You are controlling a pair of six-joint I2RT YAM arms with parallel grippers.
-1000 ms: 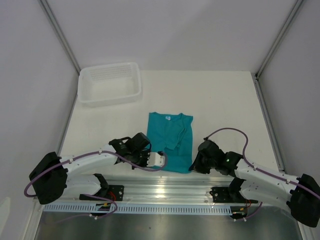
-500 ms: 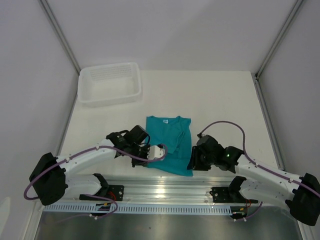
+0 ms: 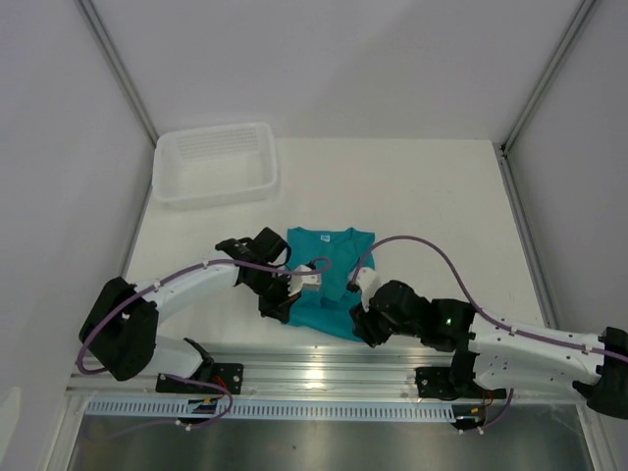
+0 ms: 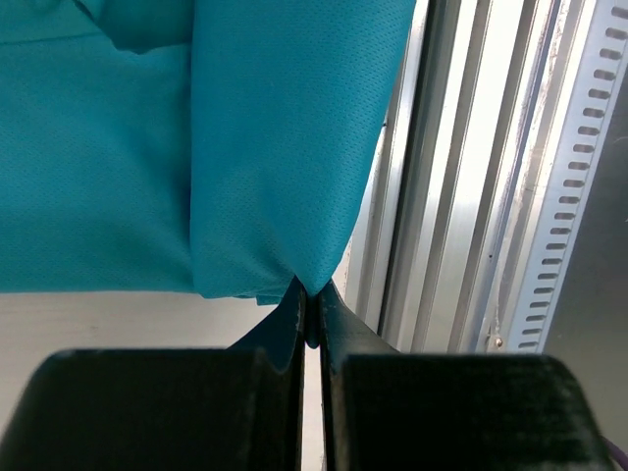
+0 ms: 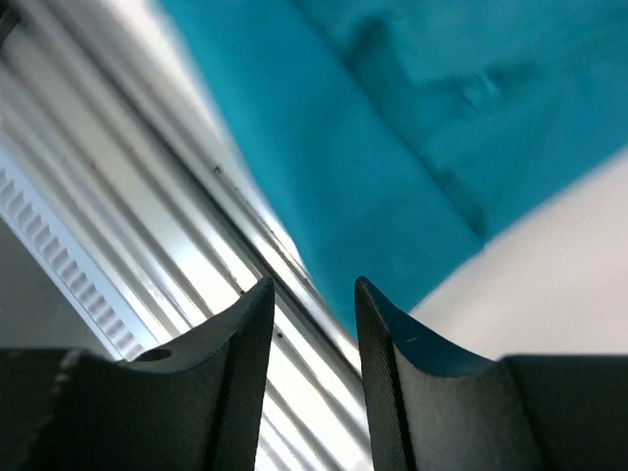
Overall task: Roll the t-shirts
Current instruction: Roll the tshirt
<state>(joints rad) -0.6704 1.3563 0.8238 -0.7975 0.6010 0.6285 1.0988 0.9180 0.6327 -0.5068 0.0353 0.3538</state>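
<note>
The teal t-shirt [image 3: 334, 275] lies folded into a compact rectangle near the table's front edge, collar toward the back. My left gripper [image 3: 285, 304] is at its near left corner. In the left wrist view that gripper [image 4: 312, 299] is shut on a pinched corner of the t-shirt [image 4: 196, 147], and the cloth hangs from the tips in a fold. My right gripper [image 3: 361, 326] is at the shirt's near right edge. In the right wrist view it [image 5: 314, 294] stands open with nothing between the fingers, the t-shirt [image 5: 392, 128] just beyond the tips.
A white plastic tray [image 3: 216, 162] stands at the back left of the table. The ribbed aluminium rail [image 3: 324, 378] runs along the front edge, right below the shirt's hem, and shows as rail [image 4: 461, 196] and rail [image 5: 147, 196] in both wrist views.
My right gripper has opened, let go of the shirt and slid left along the near hem. My left gripper has risen a little, still holding the corner, drawing the cloth up.
</note>
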